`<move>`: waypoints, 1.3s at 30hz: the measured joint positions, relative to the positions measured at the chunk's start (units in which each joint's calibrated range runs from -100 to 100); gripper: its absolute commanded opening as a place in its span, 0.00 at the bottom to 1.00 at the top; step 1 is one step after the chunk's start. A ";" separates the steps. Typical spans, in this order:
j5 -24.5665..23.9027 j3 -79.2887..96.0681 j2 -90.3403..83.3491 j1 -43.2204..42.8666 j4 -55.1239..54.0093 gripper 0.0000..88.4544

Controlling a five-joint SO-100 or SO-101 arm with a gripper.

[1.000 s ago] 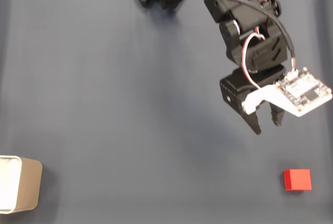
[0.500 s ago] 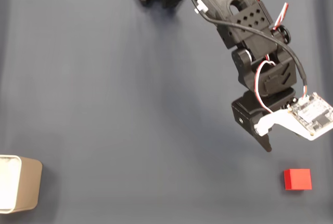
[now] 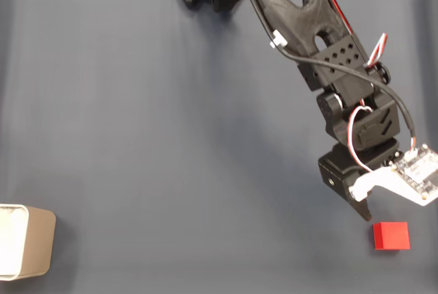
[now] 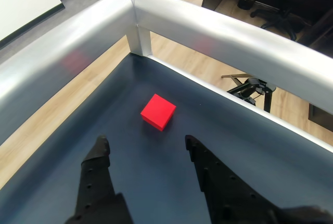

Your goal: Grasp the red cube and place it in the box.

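Moved since the earlier frames: arm extended farther toward the lower right of the fixed view, tool point(image 3: 367, 213) now just up-left of the red cube point(image 3: 391, 236), not touching it. Cube position unchanged, flat on the dark desk point(image 3: 171, 137) near the lower right corner. In the wrist view, tool point(image 4: 147, 147) released, jaws spread wide with nothing between them; red cube point(image 4: 158, 111) just beyond the fingertips, roughly centred on the gap, near the desk corner bounded by the silver rail point(image 4: 218, 31). Box point(image 3: 26, 241) at the lower left edge of the fixed view, well apart from cube and tool, white interior partly visible.
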 measured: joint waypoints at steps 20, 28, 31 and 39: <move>-1.03 -23.15 20.67 -0.74 -0.08 0.45; -1.03 -28.21 25.27 -0.74 -0.08 0.45; -1.03 -29.39 26.66 -0.74 -0.08 0.45; -1.03 -33.00 29.01 -0.74 -0.08 0.45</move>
